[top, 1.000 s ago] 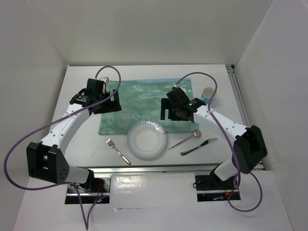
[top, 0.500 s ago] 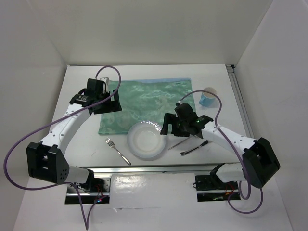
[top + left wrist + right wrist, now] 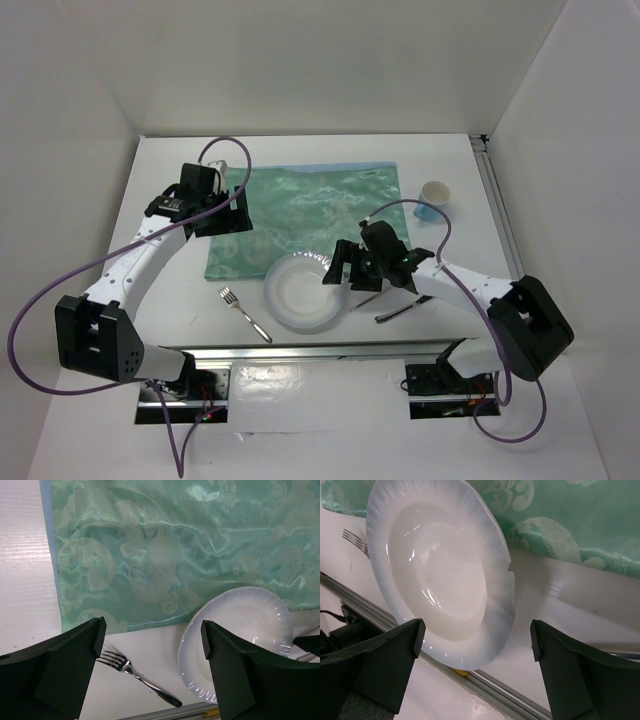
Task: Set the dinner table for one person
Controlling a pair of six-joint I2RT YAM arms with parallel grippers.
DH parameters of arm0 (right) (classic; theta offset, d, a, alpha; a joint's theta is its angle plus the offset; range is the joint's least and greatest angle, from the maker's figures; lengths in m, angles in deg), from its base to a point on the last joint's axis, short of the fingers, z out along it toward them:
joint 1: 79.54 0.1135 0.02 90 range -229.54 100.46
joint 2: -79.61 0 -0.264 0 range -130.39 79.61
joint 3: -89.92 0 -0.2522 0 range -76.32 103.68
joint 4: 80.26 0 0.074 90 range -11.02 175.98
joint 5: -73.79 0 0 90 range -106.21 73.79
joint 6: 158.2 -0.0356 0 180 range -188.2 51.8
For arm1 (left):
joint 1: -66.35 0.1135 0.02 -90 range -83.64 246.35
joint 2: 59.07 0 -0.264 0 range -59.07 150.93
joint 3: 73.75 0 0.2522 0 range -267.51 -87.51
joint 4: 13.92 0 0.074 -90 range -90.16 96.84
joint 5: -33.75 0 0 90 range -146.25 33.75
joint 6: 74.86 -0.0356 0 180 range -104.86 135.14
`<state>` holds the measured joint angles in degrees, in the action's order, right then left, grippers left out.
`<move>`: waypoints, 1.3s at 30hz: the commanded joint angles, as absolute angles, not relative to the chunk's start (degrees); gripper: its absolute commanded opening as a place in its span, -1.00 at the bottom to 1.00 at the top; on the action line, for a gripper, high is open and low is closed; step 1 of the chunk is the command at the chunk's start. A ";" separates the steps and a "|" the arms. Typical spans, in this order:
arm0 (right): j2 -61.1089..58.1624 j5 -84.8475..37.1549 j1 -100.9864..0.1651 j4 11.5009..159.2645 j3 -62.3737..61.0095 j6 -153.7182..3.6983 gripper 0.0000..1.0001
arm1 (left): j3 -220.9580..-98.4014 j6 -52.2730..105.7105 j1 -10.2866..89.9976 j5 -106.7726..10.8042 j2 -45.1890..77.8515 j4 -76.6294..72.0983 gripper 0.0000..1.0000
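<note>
White dinner table (image 3: 450, 160): R pincer (image 3: 338, 269) wide open, empty, prob. just short of plate (image 3: 298, 295).

The placemat (image 3: 300, 210) lies mid-frame on the dinner table (image 3: 460, 160); the plate (image 3: 300, 293) overlaps its lower edge — fork (image 3: 245, 313) just left of the plate, knife (image 3: 398, 311) right; the cup (image 3: 433, 198) stands at upper right, beside the placemat.

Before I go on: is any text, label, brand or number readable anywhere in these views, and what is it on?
No text can be read in any view.
None on the plate: plain white.
None on the cup: plain blue wall.
None on the placemat: woven scroll pattern only.
A pale patch on the left arm's wrist housing: too small to read.
</note>
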<state>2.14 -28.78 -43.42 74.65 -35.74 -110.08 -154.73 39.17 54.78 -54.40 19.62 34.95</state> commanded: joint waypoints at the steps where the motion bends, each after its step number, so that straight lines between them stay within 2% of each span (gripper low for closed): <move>1: 0.86 -30.27 -43.68 79.83 -36.76 -112.23 1.00 | -155.98 38.69 54.49 -53.43 17.31 34.29 0.91; 12: -0.98 -30.80 -43.68 81.58 -38.35 -113.45 1.00 | -155.46 39.22 54.49 -54.66 17.30 35.52 0.93; 20: -0.99 -31.32 -43.68 84.04 -40.63 -115.65 0.93 | -154.92 39.22 54.49 -54.05 16.77 34.29 0.93; 35: -5.56 -32.90 -42.10 90.45 -41.51 -118.12 0.73 | -154.40 39.22 54.49 -54.05 16.25 34.29 0.93; 39: -6.70 -31.06 -42.10 90.46 -41.51 -119.78 0.60 | -154.40 39.22 54.49 -54.05 16.25 34.29 0.93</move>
<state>-5.34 -33.31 -42.61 89.33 -42.12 -118.70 -154.62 39.30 54.78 -54.42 17.96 35.34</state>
